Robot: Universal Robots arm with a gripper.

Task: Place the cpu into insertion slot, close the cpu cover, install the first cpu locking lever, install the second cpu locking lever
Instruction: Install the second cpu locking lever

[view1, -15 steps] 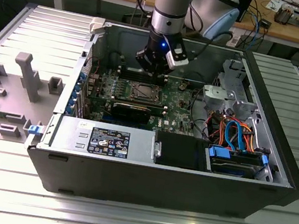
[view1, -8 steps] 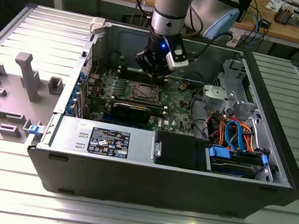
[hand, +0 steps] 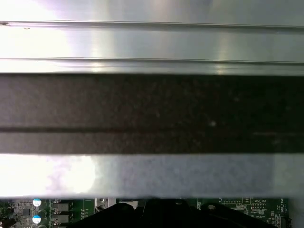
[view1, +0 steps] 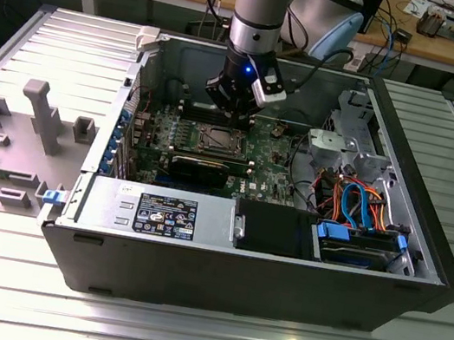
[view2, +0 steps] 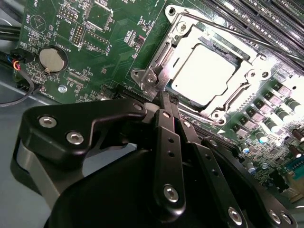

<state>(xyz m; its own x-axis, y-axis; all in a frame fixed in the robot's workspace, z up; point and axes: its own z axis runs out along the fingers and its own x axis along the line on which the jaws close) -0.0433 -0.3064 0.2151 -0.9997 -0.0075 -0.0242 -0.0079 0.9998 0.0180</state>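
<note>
The cpu [view2: 203, 70] lies flat in the insertion slot [view1: 215, 139], its silver top showing through the window of the cpu cover [view2: 178, 40]. The cover lies down over it. In the second wrist view my gripper [view2: 165, 98] is shut, its black fingers [view2: 167, 142] pressed together with nothing seen between them. Their tips sit right at the socket's corner, beside the bent metal end of a locking lever [view2: 151, 79]. In the exterior view the gripper [view1: 235, 115] hangs inside the open case, just behind the socket.
The green motherboard [view2: 99, 57] carries a coin battery [view2: 51, 59] and long memory slots [view2: 266, 23]. A black expansion card [view1: 201, 168] lies in front of the socket. The drive cage and cables [view1: 353, 201] fill the exterior view's right. The case wall [hand: 152, 114] stands close by.
</note>
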